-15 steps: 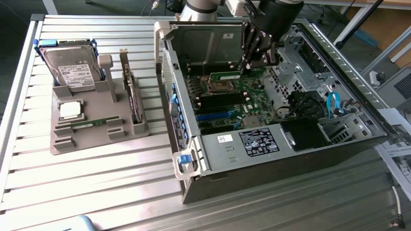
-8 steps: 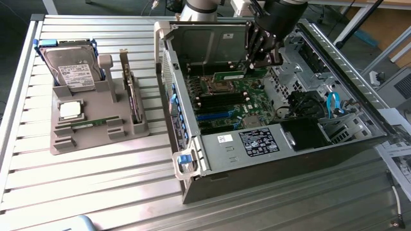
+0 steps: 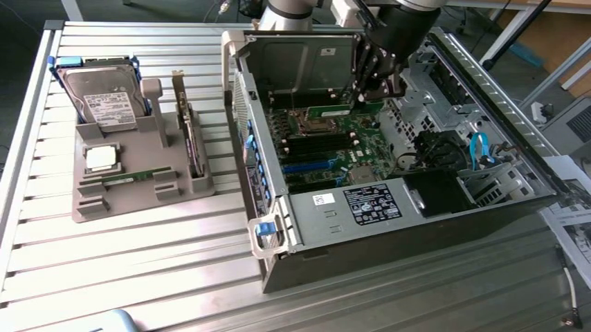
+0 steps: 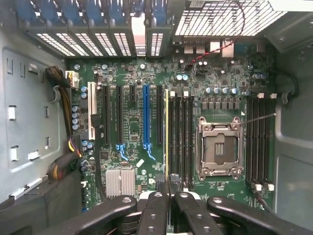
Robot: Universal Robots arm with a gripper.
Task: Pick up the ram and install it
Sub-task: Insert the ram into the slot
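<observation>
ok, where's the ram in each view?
Exterior view: the ram, a green strip held by the gripper inside the case, over the motherboard.
Wrist view: the ram edge-on, a thin line running out from the gripper, beside the memory slots.
Shared landmark: the CPU socket.

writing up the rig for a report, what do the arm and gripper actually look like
The arm is a light grey tube that leads into a black cylindrical wrist section. The gripper is black, built from linked bars studded with round silver rivets. The bars taper to two slim fingers, with a white part between them near the base.
</observation>
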